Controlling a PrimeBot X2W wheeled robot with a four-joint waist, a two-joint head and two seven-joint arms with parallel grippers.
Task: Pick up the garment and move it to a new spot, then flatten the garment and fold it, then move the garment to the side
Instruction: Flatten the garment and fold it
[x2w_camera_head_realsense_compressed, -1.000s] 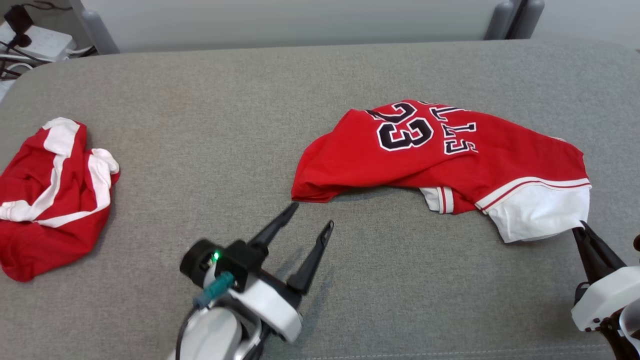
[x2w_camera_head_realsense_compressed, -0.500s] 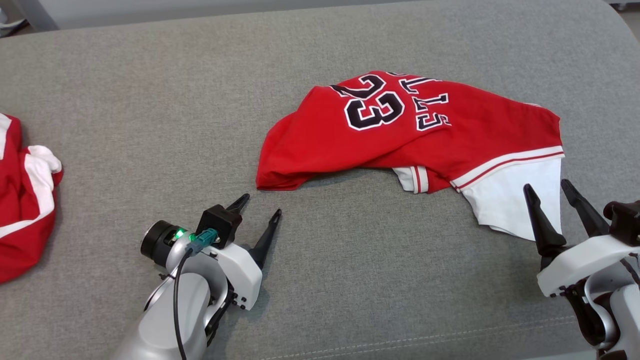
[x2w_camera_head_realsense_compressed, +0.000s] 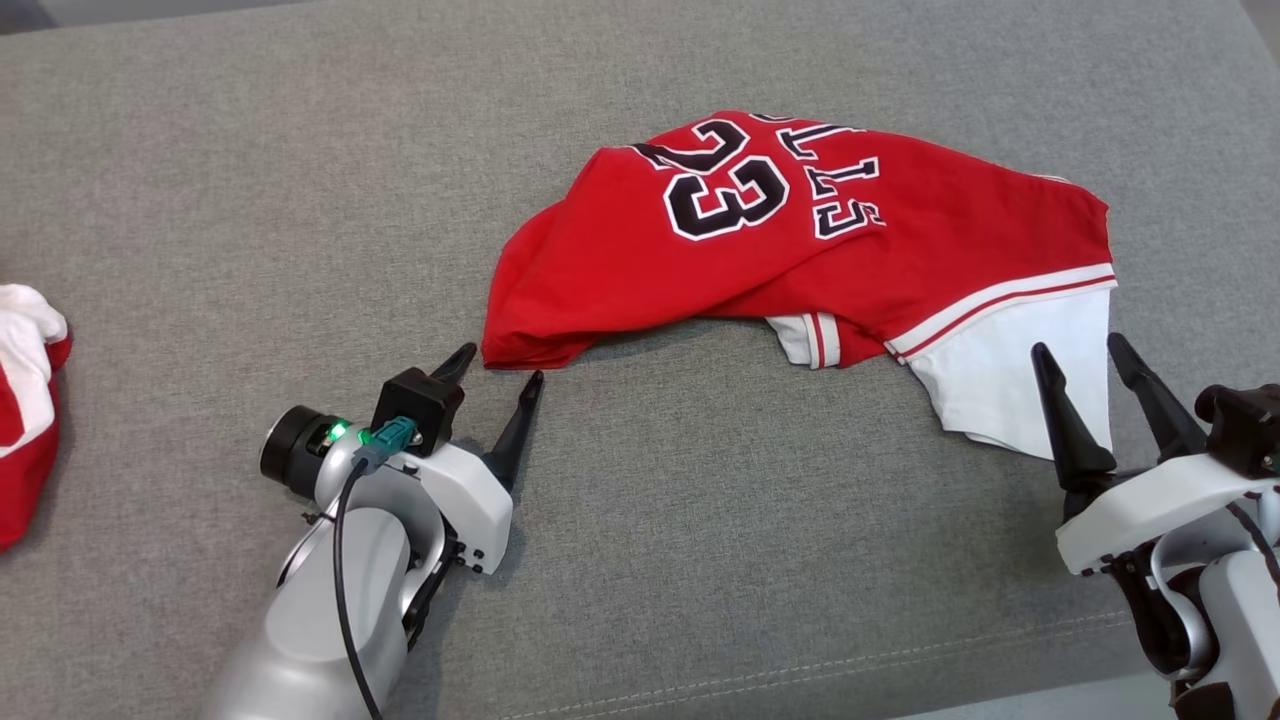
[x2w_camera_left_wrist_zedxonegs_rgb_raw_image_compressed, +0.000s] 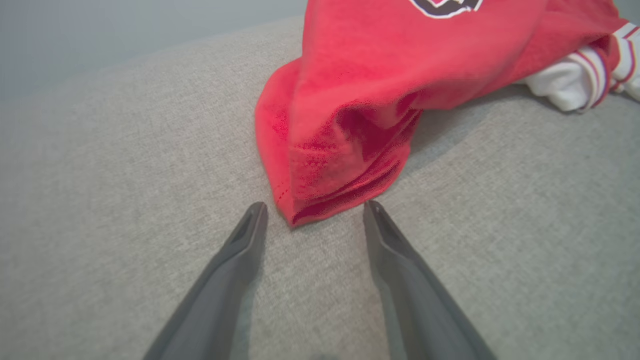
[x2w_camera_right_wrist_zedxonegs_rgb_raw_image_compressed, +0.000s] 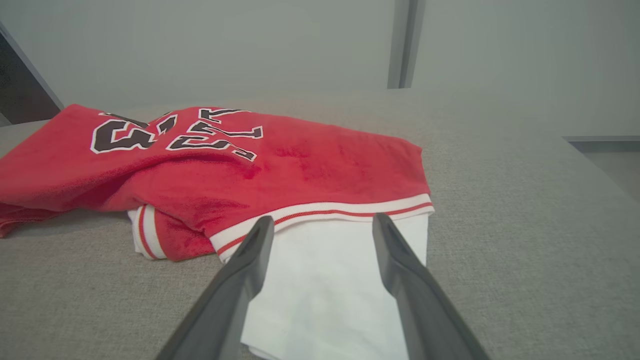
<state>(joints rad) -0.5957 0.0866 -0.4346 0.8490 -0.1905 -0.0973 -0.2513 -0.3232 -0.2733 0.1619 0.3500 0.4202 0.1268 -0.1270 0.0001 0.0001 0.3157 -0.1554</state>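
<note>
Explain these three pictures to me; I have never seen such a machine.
This is a wheeled robot with two arms. One picture looks down from its head; the others look along each wrist's two dark fingers. On the grey fabric surface lies a rumpled red and white jersey numbered 23. The left gripper is open at its red corner, the right gripper open at its white part. Neither holds anything. A second red and white garment lies at the left edge.

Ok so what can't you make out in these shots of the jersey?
- Second red and white garment: head view, cut off by the left edge.
- Jersey lettering: head view, its top folds out of sight; left wrist view, cut by the top edge.
- Right gripper: touching the white panel or hovering, unclear in both views.
</note>
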